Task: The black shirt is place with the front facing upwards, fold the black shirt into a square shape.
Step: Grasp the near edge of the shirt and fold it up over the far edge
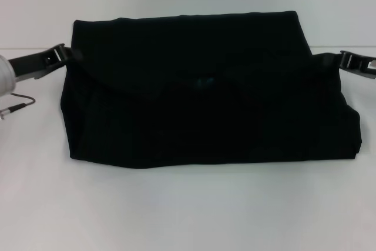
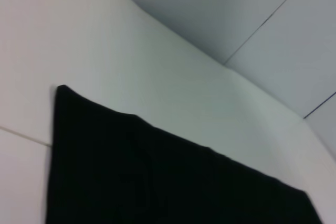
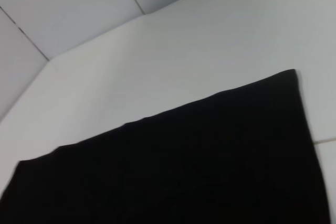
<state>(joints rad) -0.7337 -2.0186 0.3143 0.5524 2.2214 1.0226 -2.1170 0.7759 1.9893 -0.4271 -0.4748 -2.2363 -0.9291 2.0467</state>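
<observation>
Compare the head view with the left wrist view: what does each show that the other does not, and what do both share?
Head view only: the left gripper and right gripper at either side of the whole folded black shirt, and a small blue neck label. Left wrist view only: a grey tiled wall beyond the table. Both: the black shirt lying on the white table.
</observation>
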